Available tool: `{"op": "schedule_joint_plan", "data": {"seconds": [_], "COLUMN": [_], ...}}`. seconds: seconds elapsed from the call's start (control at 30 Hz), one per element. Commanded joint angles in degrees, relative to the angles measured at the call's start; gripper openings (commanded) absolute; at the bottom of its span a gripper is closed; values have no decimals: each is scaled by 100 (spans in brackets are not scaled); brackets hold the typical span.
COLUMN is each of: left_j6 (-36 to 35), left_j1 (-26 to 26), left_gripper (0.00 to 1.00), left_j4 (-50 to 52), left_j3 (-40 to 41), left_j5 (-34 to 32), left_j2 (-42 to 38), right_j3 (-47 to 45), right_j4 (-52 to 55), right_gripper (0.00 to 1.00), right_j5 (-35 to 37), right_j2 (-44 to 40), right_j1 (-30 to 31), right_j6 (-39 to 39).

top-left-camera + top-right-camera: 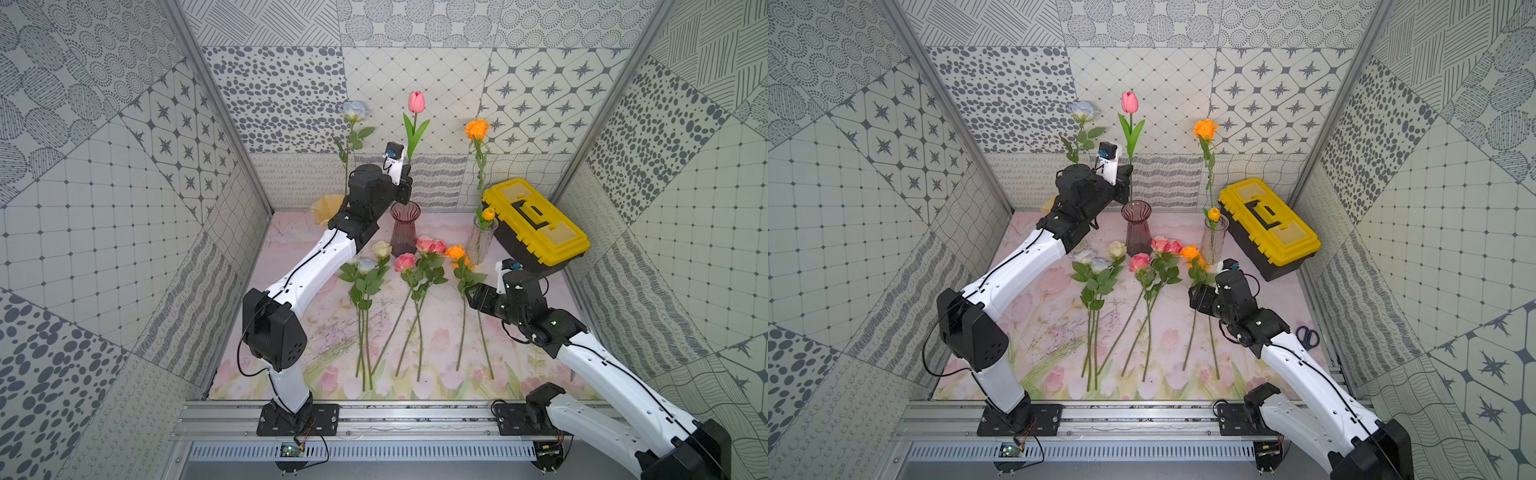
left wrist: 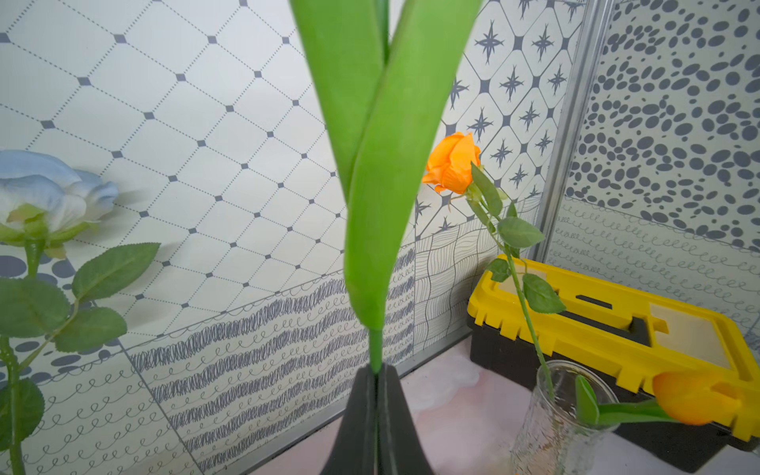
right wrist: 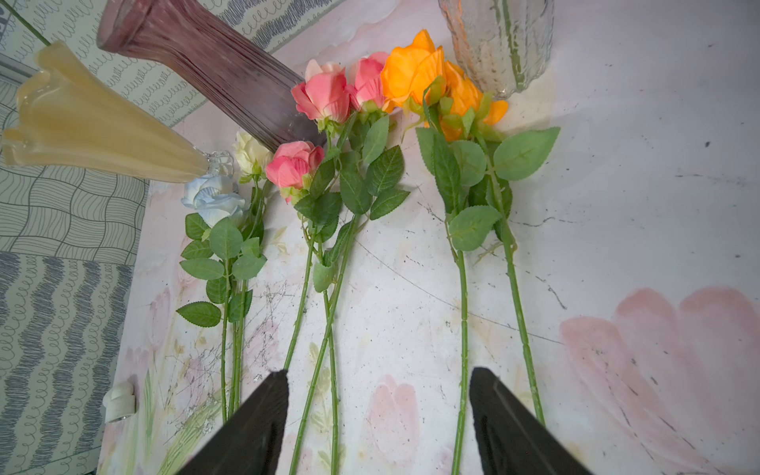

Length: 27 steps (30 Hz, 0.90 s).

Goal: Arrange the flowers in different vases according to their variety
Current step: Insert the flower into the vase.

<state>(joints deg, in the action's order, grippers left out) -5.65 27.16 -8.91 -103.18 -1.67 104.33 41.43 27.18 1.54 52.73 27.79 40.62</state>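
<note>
Tulip: a long-stemmed artificial pink tulip (image 1: pixel 416 102) with two broad green leaves is standing upright at the back of the table. Its stem is running down to the mouth of the dark purple ribbed glass vase (image 1: pixel 405 230); how deep its end is sitting cannot be told.
Left gripper: the left gripper (image 2: pixel 376 372) is pinching the tulip's bare stem just below the leaves, jaws pressed fully together on it, right above the vase's rim.
Step in hand: by the look of it, the pink tulip is being seated in the purple vase.
Doing it well: the stem is wanting a slow, straight lowering until its end is resting on the bottom. The jaws should be parting only then, and gently, so the tall head is not tipping the stem out or rocking the narrow vase.
Right gripper: the right gripper (image 3: pixel 378 382) is hovering over the painted floral mat (image 1: pixel 316 316), jaws wide apart, holding nothing, above the lying rose stems.
Flowers lying: orange roses (image 3: pixel 415 70), pink roses (image 1: pixel 426 245) and pale white and blue roses (image 1: pixel 365 264) are lying in separate groups, heads toward the vases.
Other vases: the clear glass cylinder vase (image 1: pixel 481 243) is holding a tall orange rose (image 1: pixel 477 129) and a yellow-orange bud (image 1: pixel 488 214). The cream-yellow ruffled vase (image 1: pixel 326 208), largely hidden by the left arm, is holding a pale blue rose (image 1: pixel 355 110).
Nearby: a yellow-and-black plastic toolbox (image 1: pixel 536 220) is sitting just beside the clear vase.
</note>
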Motion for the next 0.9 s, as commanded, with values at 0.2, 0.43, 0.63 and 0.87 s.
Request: {"op": "schedule_joint_plan", "data": {"seconds": [0.2, 0.43, 0.63, 0.87], "left_j6": [-140, 65, 244, 483], "left_j1": [-149, -166, -166, -166], "left_gripper": [0, 0, 49, 90], "left_j4": [-1695, -1913, -1835, -1382], "left_j3": [131, 913, 1462, 1903], "left_j5": [-44, -129, -213, -124], "left_j2": [777, 798, 582, 57], "right_j3": [18, -6, -41, -57], "right_j4": [-237, -277, -349, -475], "right_gripper": [74, 74, 74, 75], "right_j5": [156, 191, 226, 190], "right_j2": [-82, -38, 24, 140], "right_j1": [64, 125, 242, 335], "right_j6": [113, 165, 214, 241]}}
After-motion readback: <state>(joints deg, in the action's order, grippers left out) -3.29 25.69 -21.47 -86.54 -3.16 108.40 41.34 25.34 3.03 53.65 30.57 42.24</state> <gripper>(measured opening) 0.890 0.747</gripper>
